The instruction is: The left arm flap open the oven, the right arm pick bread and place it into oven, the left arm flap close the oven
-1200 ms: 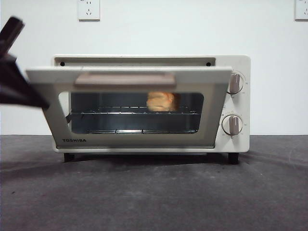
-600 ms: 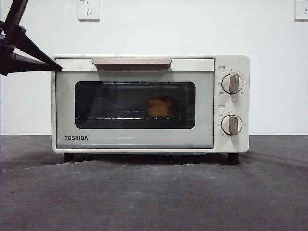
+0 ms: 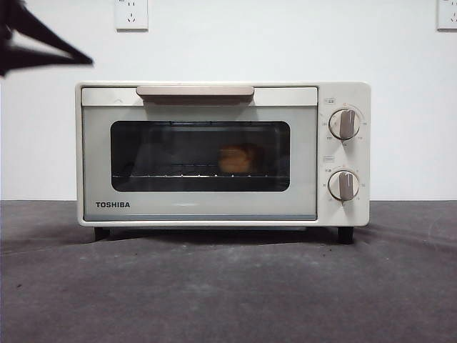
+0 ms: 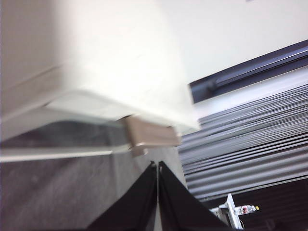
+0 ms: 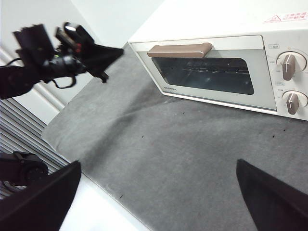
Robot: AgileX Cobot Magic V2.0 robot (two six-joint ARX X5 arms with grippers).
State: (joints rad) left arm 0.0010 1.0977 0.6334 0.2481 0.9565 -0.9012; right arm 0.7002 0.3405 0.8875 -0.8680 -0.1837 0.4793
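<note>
Bread (image 3: 239, 158) sits inside the oven (image 3: 200, 153), on the rack, right of the window's middle, seen dimly through the dark glass. Door is flat shut against the oven's face, handle (image 3: 195, 91) running level along its top edge, long axis side to side. Two knobs (image 3: 345, 123) stacked on the panel right of the door. By the look of it the bread is in and the door is closed, so the job reads as good as finished, with only the arms left to clear away.

Left gripper (image 3: 71, 57) hangs off the oven's upper left corner, just beyond it and a shade above the top edge, not touching, tip aimed toward that corner. From its wrist camera the two jaws meet in a point, pressed together, nothing between them, with the handle's end (image 4: 149, 134) and the oven's corner right ahead. So the oven lies to the right of and slightly below this tool, and this is the nearer arm to the door by far.

Right gripper (image 5: 159, 192) waits well back from the oven's front, over the grey mat (image 5: 192, 154), jaws spread wide, holding nothing. Its camera also catches the left gripper (image 5: 113, 52) out beyond the oven's handle side
</note>
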